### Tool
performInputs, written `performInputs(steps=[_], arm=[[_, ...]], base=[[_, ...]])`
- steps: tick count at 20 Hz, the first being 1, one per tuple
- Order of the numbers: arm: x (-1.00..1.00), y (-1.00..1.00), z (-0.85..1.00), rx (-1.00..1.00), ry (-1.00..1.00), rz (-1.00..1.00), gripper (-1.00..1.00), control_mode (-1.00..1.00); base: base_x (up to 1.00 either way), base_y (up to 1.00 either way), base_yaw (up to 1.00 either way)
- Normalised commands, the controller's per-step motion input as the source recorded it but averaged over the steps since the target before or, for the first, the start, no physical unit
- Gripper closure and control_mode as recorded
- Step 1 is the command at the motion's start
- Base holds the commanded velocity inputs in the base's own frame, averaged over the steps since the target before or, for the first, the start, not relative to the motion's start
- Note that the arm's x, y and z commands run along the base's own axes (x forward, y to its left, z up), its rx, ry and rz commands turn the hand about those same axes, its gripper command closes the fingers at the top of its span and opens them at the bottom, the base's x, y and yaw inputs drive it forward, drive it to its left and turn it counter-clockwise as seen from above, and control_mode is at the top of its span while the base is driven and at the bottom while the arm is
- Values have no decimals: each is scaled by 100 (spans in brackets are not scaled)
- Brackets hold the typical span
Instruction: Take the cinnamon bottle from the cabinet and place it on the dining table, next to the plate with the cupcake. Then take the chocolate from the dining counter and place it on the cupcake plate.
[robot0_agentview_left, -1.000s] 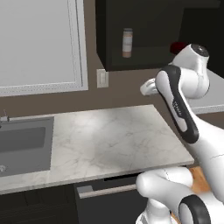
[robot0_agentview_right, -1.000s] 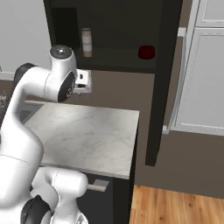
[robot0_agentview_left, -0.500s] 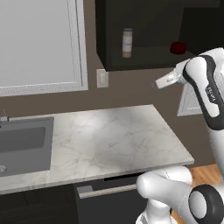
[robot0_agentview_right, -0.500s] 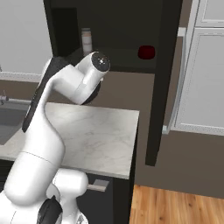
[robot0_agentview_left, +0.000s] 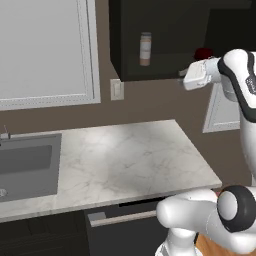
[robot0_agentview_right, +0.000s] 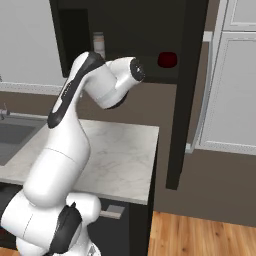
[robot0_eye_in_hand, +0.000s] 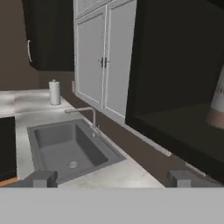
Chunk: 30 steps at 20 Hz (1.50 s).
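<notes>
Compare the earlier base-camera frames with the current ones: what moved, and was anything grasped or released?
The arm swung up from over the counter, so the gripper now sits raised near the cabinet opening, jaws open and empty. Nothing was grasped or released. The cinnamon bottle stayed on its shelf, the red object stayed in the recess, and the sink and counter are unchanged.

Cinnamon bottle (robot0_eye_in_hand: 218, 105) cut off by the hand view's right edge, cap out of frame; in the right base view (robot0_agentview_right: 99, 44) lower body hidden behind the arm. Red object (robot0_agentview_right: 167, 59) in the cabinet (robot0_agentview_right: 150, 30) too dim to identify. Sink (robot0_agentview_left: 25, 167) cropped at the left edge.
</notes>
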Motion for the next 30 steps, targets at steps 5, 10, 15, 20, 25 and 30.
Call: performInputs(steps=[5,10,15,20,25,30], arm=[[46,11,46,0,-1,-8,-100,-100],[39,9,39,0,2,-15,-100,-100],[55,0,16,4,12,-13,-100,-100],[48,3,16,6,28,-7,-100,-100],[30,0,3,5,21,-1,-100,-100],[9,0,-5,0,-1,0,-100,-100]], base=[[0,0,0],[0,0,0],[0,0,0],[0,0,0],[0,0,0],[0,0,0]])
